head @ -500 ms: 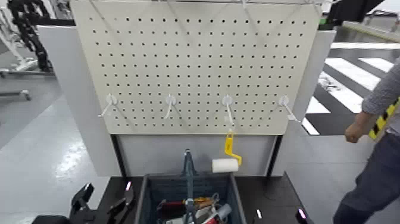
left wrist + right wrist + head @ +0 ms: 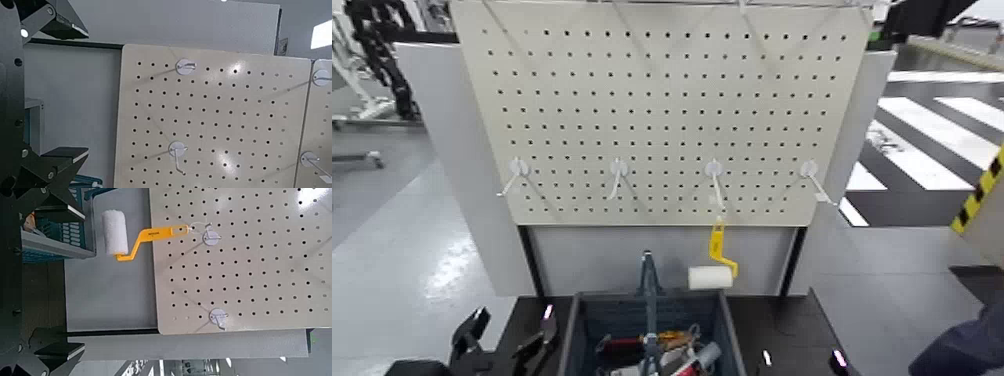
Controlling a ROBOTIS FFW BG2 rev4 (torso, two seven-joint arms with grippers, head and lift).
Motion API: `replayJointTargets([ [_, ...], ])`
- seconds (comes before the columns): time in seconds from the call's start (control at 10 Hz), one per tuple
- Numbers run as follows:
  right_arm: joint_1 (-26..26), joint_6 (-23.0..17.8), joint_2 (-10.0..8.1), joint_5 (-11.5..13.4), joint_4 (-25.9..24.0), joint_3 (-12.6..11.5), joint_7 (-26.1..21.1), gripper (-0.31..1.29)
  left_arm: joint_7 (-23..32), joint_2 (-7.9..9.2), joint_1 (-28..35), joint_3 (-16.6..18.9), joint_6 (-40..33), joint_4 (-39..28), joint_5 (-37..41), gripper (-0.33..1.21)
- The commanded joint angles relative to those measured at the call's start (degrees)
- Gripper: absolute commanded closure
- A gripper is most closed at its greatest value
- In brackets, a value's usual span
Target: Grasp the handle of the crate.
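Observation:
The dark blue-grey crate (image 2: 576,335) stands at the bottom middle of the head view, below the pegboard, with several tools inside. Its thin teal-grey handle (image 2: 649,295) stands upright over its middle. My left gripper (image 2: 508,342) is low, to the left of the crate and apart from it. In the left wrist view (image 2: 82,92) its fingers are wide open and empty. My right gripper (image 2: 78,280) is also open and empty, and a corner of the crate (image 2: 48,236) shows beside it. In the head view only its small lights show, right of the crate.
The cream pegboard (image 2: 662,100) with several white hooks rises behind the crate. A yellow-handled paint roller (image 2: 712,270) hangs from one hook just above the crate's far right corner. A person's dark leg (image 2: 962,348) is at the bottom right.
The person at the right has moved away; the arm and sleeve are gone and only a leg shows. Both arms and the crate have not moved.

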Motion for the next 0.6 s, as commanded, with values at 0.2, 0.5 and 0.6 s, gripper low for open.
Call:
replayJointTargets([
  [0.2,-0.2,0.4,-0.08,-0.1,0.1,0.2,0.0,0.15,-6.8,-0.53,-3.3,1.3,5.3,-0.7,9.2,0.23],
  [0.5,-0.4,0.5,-0.17,-0.2,0.4,0.3,0.1,0.15,-9.2,2.55,-6.9,0.9,14.2,-0.4,26.2,0.15],
  [0.6,-0.6,0.4,-0.25,-0.2,0.4,0.3,0.0,0.15,-10.6,3.43,-8.4,0.8,16.9,0.2,30.2,0.13],
])
